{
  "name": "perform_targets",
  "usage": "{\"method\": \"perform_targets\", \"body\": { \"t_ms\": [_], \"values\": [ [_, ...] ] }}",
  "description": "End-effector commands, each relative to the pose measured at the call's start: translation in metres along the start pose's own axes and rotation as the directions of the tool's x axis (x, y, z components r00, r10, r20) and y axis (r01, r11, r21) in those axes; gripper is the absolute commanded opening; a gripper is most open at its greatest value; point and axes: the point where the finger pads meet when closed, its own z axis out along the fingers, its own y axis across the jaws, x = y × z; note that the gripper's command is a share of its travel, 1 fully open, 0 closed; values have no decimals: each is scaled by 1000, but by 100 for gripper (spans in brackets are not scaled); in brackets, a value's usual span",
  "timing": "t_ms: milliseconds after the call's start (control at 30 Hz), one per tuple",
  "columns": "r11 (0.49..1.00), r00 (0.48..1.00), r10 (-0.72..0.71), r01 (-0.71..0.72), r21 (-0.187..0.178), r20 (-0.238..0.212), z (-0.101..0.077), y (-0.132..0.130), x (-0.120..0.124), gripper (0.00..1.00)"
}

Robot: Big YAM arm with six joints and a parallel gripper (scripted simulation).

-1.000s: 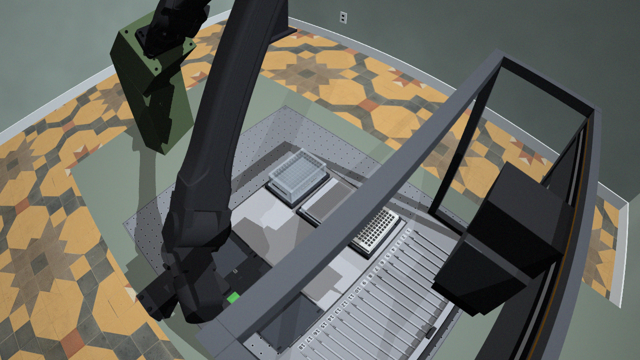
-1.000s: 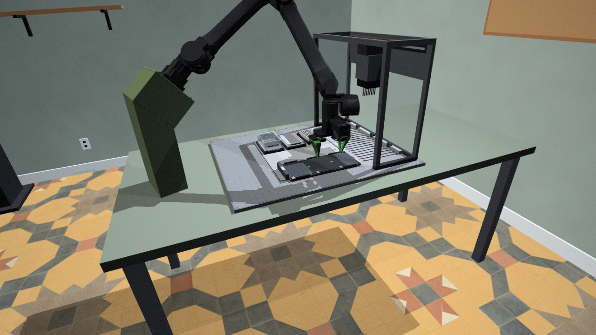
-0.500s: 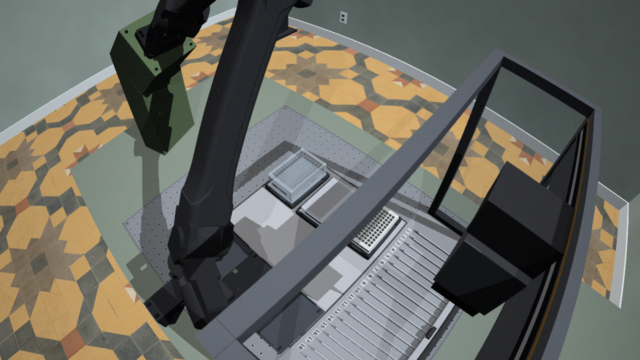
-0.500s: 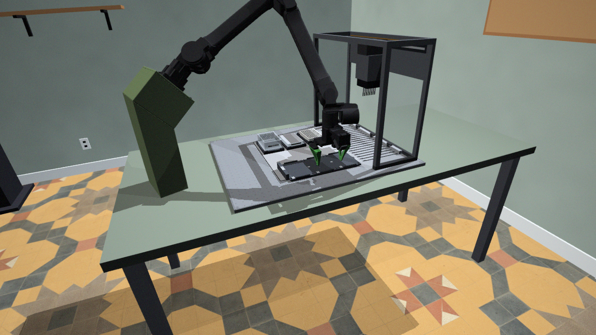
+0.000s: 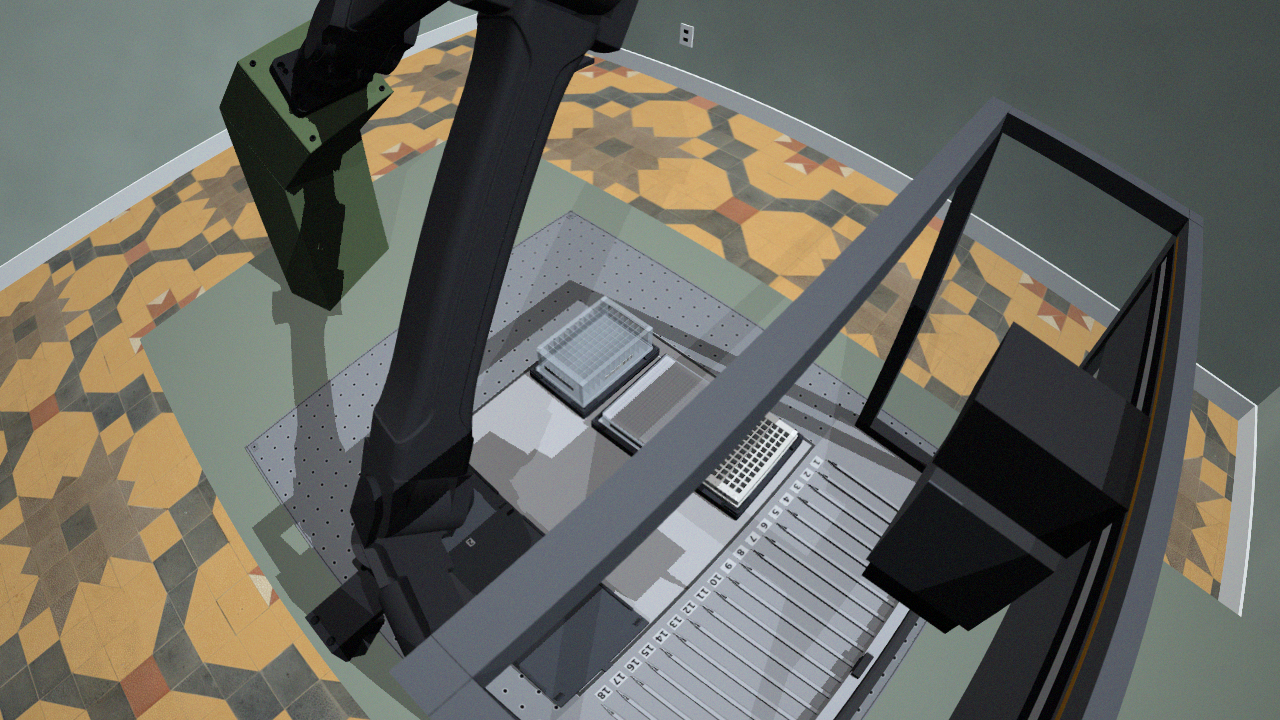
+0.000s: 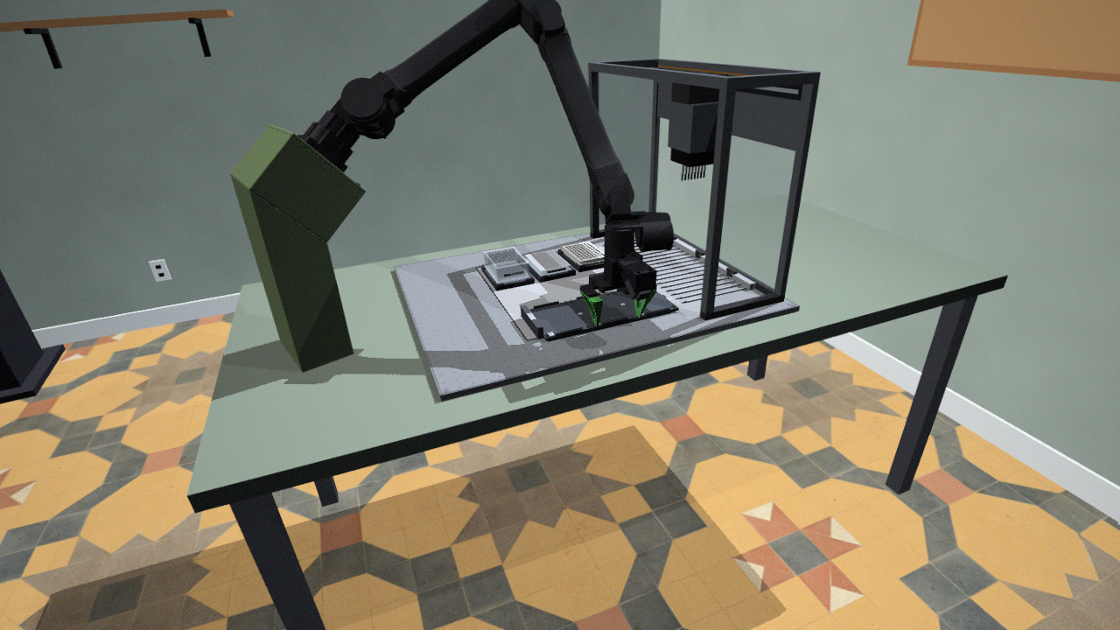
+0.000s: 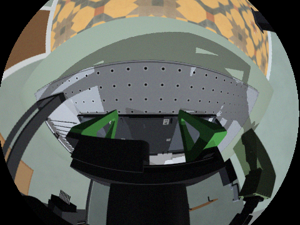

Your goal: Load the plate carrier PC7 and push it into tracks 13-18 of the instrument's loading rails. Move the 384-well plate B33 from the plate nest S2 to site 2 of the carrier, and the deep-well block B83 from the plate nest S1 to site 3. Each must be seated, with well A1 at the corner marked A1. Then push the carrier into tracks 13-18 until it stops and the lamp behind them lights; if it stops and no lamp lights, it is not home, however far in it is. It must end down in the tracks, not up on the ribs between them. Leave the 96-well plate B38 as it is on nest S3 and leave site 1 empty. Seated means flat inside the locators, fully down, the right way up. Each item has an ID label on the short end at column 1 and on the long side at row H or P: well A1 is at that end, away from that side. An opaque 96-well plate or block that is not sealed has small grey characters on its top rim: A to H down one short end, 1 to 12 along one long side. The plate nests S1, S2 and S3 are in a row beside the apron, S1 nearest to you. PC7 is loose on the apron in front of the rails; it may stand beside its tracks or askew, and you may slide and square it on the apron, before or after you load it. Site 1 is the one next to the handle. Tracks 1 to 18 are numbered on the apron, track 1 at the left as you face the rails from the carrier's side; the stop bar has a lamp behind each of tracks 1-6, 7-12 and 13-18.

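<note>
The dark plate carrier PC7 [image 6: 583,315] lies loose on the apron in front of the rails, and its sites look empty. It also shows in the top view [image 5: 581,640], partly hidden by the arm and the frame bar. My gripper [image 6: 619,304] is open and low over the carrier's middle, the green fingers spaced along the carrier's length. In the wrist view [image 7: 151,126] part of the carrier [image 7: 144,139] shows between the fingers. The clear deep-well block B83 [image 5: 595,347] sits on nest S1. The 384-well plate B33 [image 5: 651,401] sits on S2. The white 96-well plate B38 [image 5: 750,461] sits on S3.
The loading rails [image 5: 784,593] with numbered tracks lie under the instrument's dark frame [image 6: 720,179], which carries a pipetting head [image 6: 689,125]. A frame bar [image 5: 716,402] crosses the top view. The green robot base [image 6: 293,250] stands on the table at the left.
</note>
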Motion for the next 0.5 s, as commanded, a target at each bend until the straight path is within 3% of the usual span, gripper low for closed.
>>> {"method": "perform_targets", "body": {
  "t_ms": [0,67,467],
  "values": [
    [999,1000,0,1,-41,30,-10,20,-14,100],
    [1000,1000,-9,9,-25,9,5,15,-1,100],
    [1000,1000,-8,8,-20,9,14,14,-2,100]
  ]
}}
